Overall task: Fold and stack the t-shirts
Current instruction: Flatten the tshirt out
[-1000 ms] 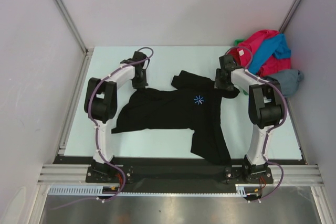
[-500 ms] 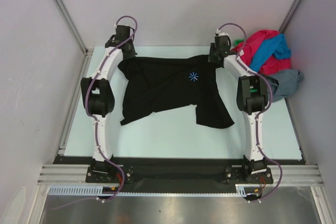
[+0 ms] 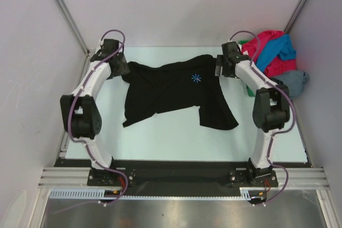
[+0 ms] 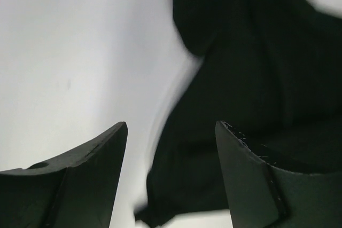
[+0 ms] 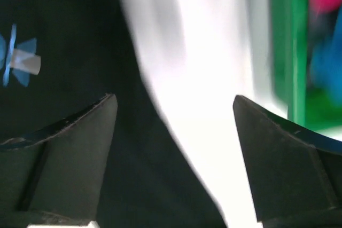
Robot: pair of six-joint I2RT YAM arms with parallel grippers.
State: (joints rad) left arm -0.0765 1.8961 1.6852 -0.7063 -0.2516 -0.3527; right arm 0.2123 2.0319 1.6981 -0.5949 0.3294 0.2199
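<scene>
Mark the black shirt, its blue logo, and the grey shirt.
black shirt point(image 3: 165, 92), top view, mid-chest cloth.
logo point(image 3: 197, 78), top view, centre of the blue star print.
grey shirt point(image 3: 295, 81), top view, middle of the bunched cloth.

You see the black t-shirt point(image 3: 171, 92) lying spread on the pale table point(image 3: 160, 140), toward the far side, its small blue star print point(image 3: 197, 78) facing up. The left gripper point(image 3: 121, 69) sits at the shirt's far left corner and the right gripper point(image 3: 220, 69) at its far right corner. From here you cannot tell how the jaws stand. In the far right corner, the red-pink shirt point(image 3: 265, 41), the bright blue shirt point(image 3: 279, 50) and the grey shirt point(image 3: 293, 81) lie bunched in a heap.
</scene>
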